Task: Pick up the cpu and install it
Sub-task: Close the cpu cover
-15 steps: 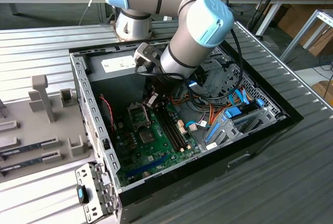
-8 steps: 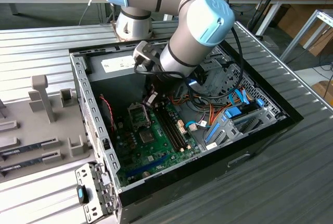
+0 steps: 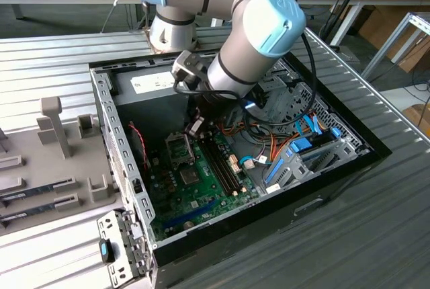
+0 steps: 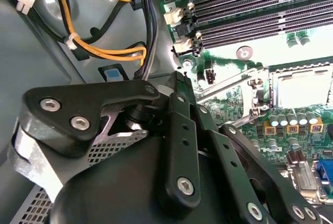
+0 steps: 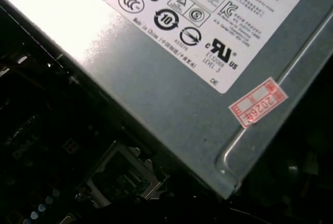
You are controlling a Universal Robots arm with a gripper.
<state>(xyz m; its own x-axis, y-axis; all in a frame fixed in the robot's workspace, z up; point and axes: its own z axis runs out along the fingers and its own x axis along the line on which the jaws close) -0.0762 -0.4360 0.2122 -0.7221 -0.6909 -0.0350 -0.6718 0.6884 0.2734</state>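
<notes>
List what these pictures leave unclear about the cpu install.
- Socket: its contents wash out in glare in the second wrist view.
- Socket in the first wrist view: lost in shadow under the power supply.

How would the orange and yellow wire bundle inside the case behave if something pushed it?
Probably floppy: the wire bundle curves loosely in the second wrist view, so it should bend aside. The white tie likely keeps the strands moving together. Being thin wires, it is probably light.
</notes>
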